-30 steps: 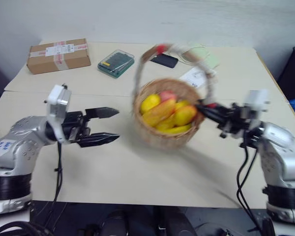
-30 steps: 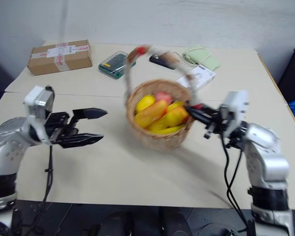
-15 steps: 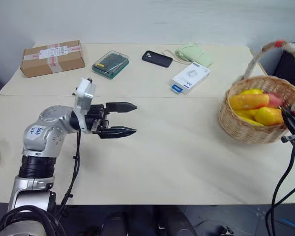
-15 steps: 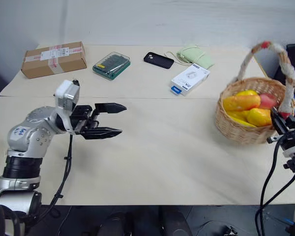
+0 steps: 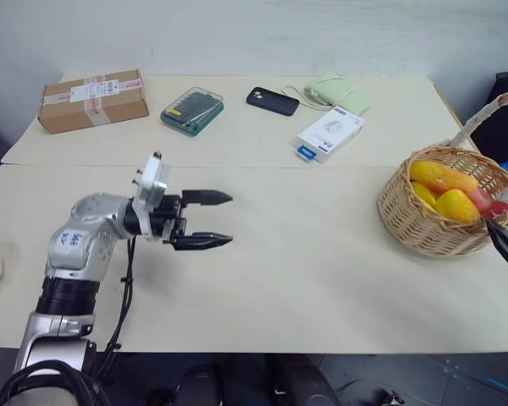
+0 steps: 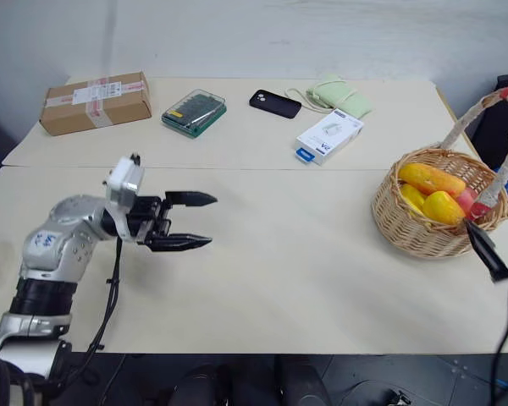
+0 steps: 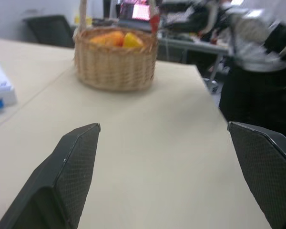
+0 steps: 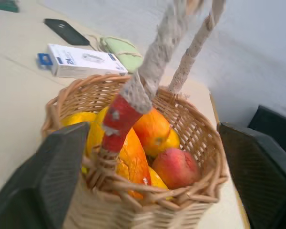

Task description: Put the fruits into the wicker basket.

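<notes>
Glossy fruits [image 8: 152, 131] heaped in round woven wicker basket [image 8: 195, 191].

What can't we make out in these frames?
- Right gripper: mostly cut off by the right edge in the eye views.
- Fruits: lower ones hidden under the top ones and behind the wicker basket wall; no count.
- White box: print too small.

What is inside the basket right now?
The basket holds fruits: yellow and orange ones and a reddish one. Whatever lies beneath them is covered.
</notes>
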